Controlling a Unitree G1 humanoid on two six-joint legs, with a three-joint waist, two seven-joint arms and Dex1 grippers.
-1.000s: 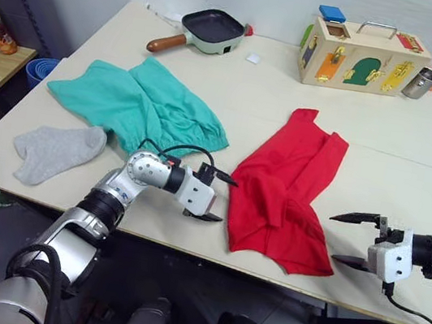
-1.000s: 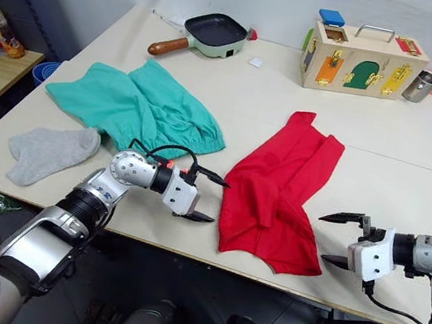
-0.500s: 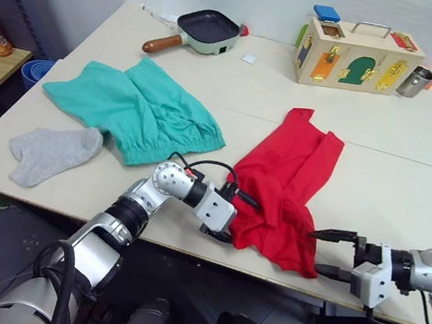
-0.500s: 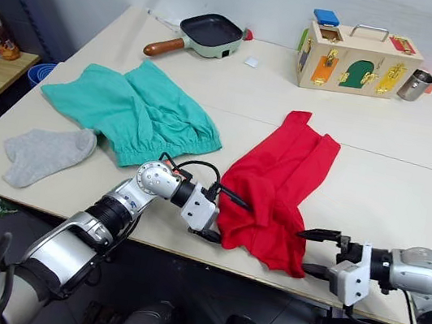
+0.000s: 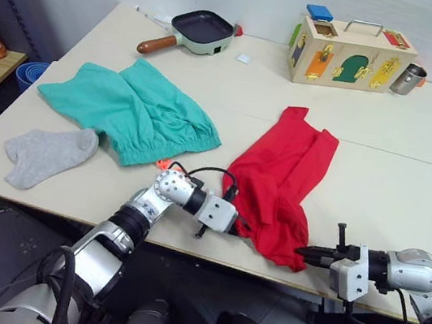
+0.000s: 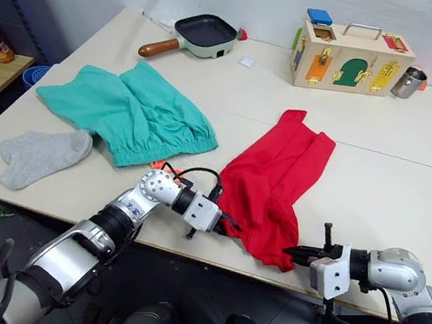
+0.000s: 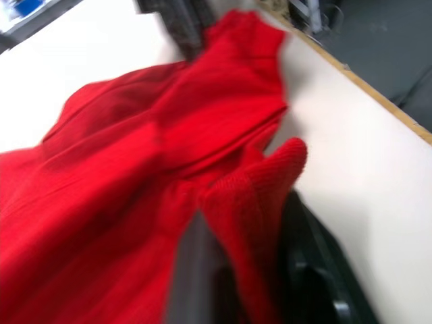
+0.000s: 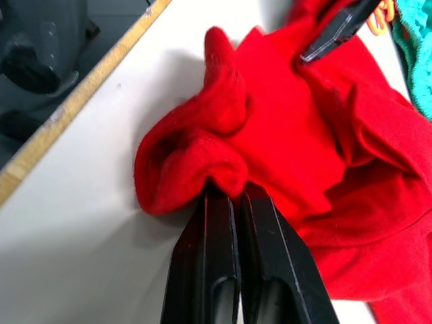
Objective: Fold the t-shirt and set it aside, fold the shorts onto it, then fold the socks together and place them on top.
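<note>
Honestly I can't read any text from here: no labels, brands or numbers on the clothes, the pan, the wooden box, the metal cup or the tabletop.

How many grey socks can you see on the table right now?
1. The grey sock lies near the table's left front edge, beside the teal shorts. A second may be hidden beneath it or the shorts.

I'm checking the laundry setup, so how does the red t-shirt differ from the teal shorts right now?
The t-shirt is red and bunched into a long crumpled strip; the shorts are teal and spread wider. Both grippers are shut on the t-shirt's near edge, the left gripper and the right gripper, while nothing touches the shorts. The t-shirt lies toward the robot's right, the shorts toward its left. Both rest unfolded on the table.
</note>
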